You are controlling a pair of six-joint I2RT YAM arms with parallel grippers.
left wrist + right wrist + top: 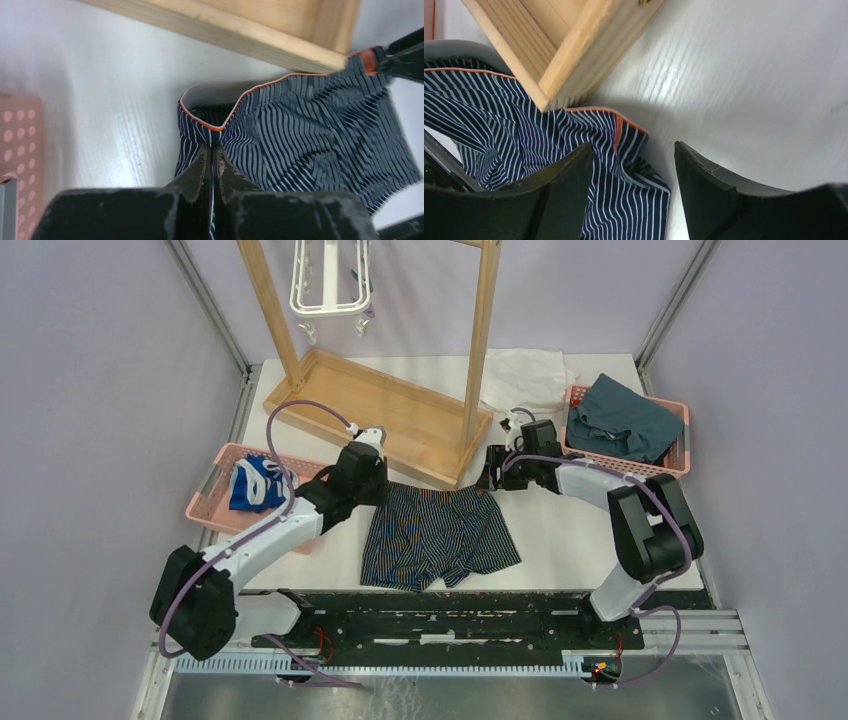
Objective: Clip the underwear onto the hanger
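The navy pinstriped underwear (438, 536) lies spread on the table in front of the wooden rack base. My left gripper (377, 490) is shut on its left waistband corner; the left wrist view shows the jaws (212, 150) pinching the orange-trimmed fabric (310, 120). My right gripper (490, 478) is open at the right waistband corner; in the right wrist view its fingers (574, 170) straddle the cloth (624, 190) there. The white hanger (330, 285) with dangling clips hangs from the rack at the top.
The tall wooden rack (400, 410) stands at the back, its tray base touching the waistband. A pink basket (225, 495) with a blue-and-white garment sits at the left. Another pink basket (680, 435) with teal cloth sits at the right. White cloth (525, 375) lies behind.
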